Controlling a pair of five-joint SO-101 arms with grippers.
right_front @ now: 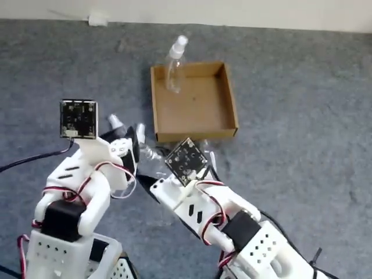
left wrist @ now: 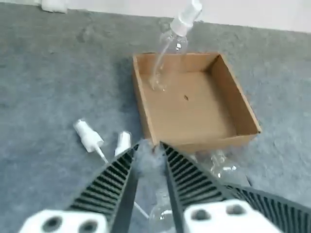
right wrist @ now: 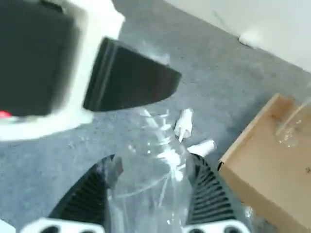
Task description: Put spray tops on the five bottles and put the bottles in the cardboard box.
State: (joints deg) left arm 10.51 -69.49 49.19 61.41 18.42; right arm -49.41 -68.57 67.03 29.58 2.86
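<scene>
Just short of the cardboard box [right_front: 195,133], right gripper [right wrist: 151,162] is clamped on a clear bottle [right wrist: 146,189], left gripper [left wrist: 148,148] by its neck, grip unclear; looks like capping, next needs a spray top [left wrist: 87,136] seated squarely.

A spray-topped bottle [right_front: 174,64] leans in the far-left corner of the cardboard box [right_front: 195,135]. Two arms meet just before the box, at a clear bottle [right_front: 150,154].
</scene>
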